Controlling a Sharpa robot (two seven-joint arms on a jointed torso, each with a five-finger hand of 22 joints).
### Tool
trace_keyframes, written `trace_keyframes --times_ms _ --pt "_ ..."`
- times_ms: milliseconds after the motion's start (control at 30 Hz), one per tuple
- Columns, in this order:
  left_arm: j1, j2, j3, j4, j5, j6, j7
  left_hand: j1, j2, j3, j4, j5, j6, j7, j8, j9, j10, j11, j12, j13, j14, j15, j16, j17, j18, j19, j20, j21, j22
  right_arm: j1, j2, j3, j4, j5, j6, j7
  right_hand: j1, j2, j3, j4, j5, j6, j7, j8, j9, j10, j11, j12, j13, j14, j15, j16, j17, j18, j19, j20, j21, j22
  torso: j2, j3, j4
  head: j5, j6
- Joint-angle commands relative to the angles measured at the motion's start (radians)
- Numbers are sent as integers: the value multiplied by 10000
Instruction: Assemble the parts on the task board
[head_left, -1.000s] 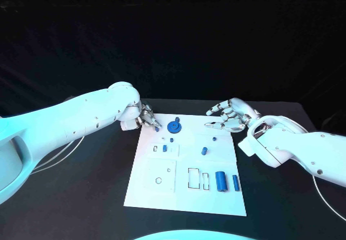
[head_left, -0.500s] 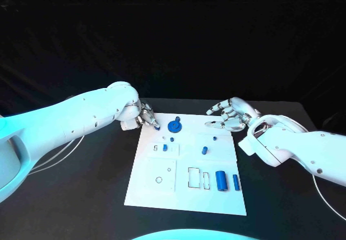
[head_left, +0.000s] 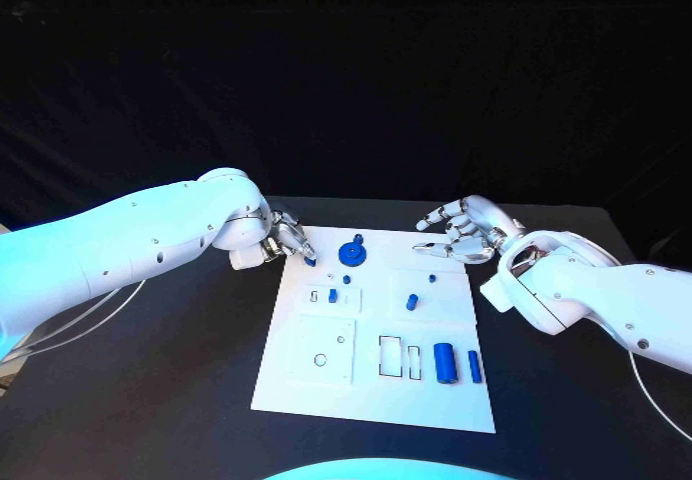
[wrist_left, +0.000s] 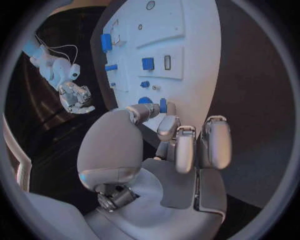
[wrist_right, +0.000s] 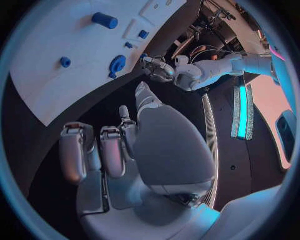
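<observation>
Blue peg sits pinched in the left hand at the task board's far left corner, beside the round blue gear. Judged small, light, rigid and smooth, it is likely to slip; hold it by its sides. Right hand hovers off the far right corner, fingers apart, holding nothing. Black table is flat; dark backdrop behind.

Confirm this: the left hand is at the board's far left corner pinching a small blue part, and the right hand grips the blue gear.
Wrong about the right hand: the head view shows it hovering past the board's far right corner with fingers apart, holding nothing. The blue gear sits on the board, untouched. The rest holds: the left hand is at the far left corner pinching a small blue part.
</observation>
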Motion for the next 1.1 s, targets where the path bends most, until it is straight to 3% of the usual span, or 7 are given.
trace_keyframes --times_ms 33,133,300,500,800,1100 --pt "4 -240 10 517 -5 -668 -24 -160 -4 1425 -1476 204 405 -325 65 1264 135 -9 66 101 1039 -95 55 2633 -150 107 -11 82 585 -3 -12 1 0 -43 120 116 -41 19 -31 -15 5 -24 -38 69 10 -77 15 -39 1198 816 -27 -32 1823 183 402 8 -34 1847 -17 -2 29 8 -16" --pt "-8 -525 -9 1066 -205 -952 -35 -299 -58 1468 -1566 433 489 -367 109 1260 265 -50 156 249 1035 -130 49 2622 -176 195 -42 139 692 -3 -16 0 -16 -64 118 129 -43 19 -32 -15 4 -27 -38 70 9 -88 15 -54 1187 814 -27 -36 1814 181 406 7 -26 1852 -21 -8 37 23 -45" --pt "-150 -891 -45 1804 -671 -1405 -79 -442 -120 1502 -1642 680 583 -415 164 1264 388 -94 242 396 1036 -167 50 2623 -202 283 -74 194 797 -6 -29 -5 -23 -125 107 149 -43 19 -32 -15 4 -27 -38 70 9 -88 15 -54 1187 814 -27 -36 1814 181 406 7 -26 1852 -25 5 39 46 -38" --pt "-343 -1159 -138 2441 -1038 -1833 -147 -499 -143 1516 -1657 746 631 -436 196 1273 421 -113 257 420 1029 -182 39 2602 -213 320 -85 217 842 -9 -40 -11 -18 -210 89 186 -43 19 -32 -15 4 -27 -38 70 9 -88 15 -54 1187 814 -27 -36 1814 181 406 7 -26 1852 -9 -3 29 72 -53" --pt "-640 -1278 -219 2897 -1658 -1998 -259 -544 -154 1534 -1658 773 664 -453 227 1289 442 -126 267 440 1025 -192 31 2587 -216 329 -93 223 853 -12 -53 -14 -17 -352 82 208 -48 22 -35 -14 4 -34 -38 74 8 -100 15 -68 1174 806 -28 -50 1787 188 393 6 -58 1834 -7 4 14 95 -82" --pt "-794 -1193 -241 2937 -1938 -1940 -350 -588 -161 1554 -1654 787 689 -468 257 1308 454 -137 267 446 1026 -202 33 2592 -217 333 -100 226 858 -14 -61 -14 -10 -370 86 215 -48 22 -35 -14 4 -34 -38 74 8 -100 15 -68 1174 806 -28 -50 1787 188 393 6 -58 1834 -4 5 12 73 -84"
